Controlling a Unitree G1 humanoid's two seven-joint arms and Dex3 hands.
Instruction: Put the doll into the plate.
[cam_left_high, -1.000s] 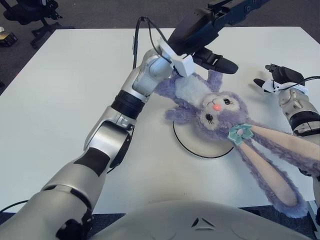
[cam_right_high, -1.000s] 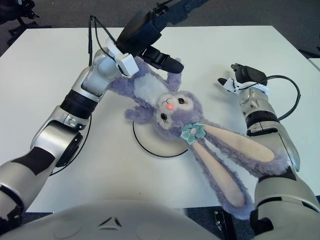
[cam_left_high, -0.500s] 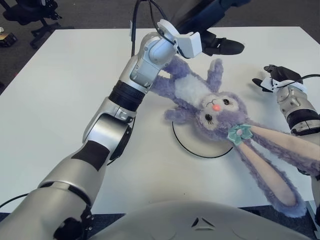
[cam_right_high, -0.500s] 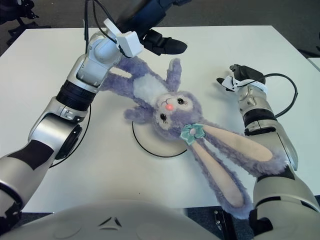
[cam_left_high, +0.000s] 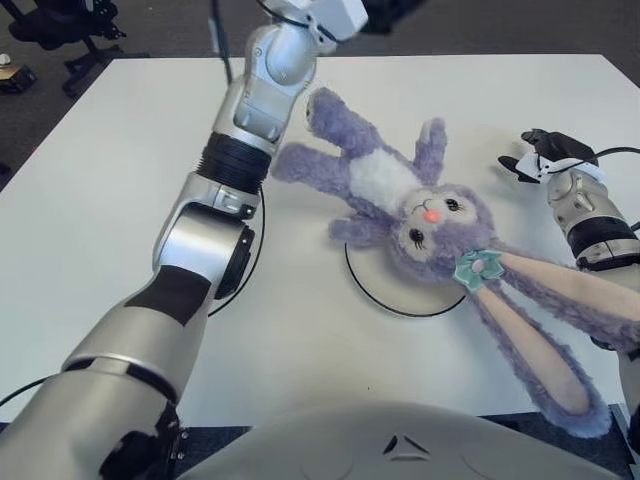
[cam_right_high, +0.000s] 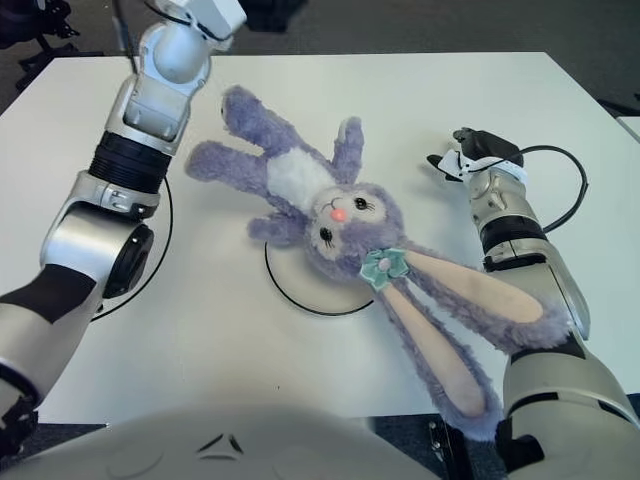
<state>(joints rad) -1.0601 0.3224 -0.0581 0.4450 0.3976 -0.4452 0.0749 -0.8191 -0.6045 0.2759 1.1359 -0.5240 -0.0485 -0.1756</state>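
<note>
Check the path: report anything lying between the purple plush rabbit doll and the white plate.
Nothing visible does. The purple plush rabbit doll already lies with its head over the far part of the white round plate. Its body sprawls onto the white table. The right hand rests on the table beyond the doll's ears.

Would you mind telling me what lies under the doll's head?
The white plate lies under the doll; its dark front rim shows, while its far part is covered by the head.
</note>
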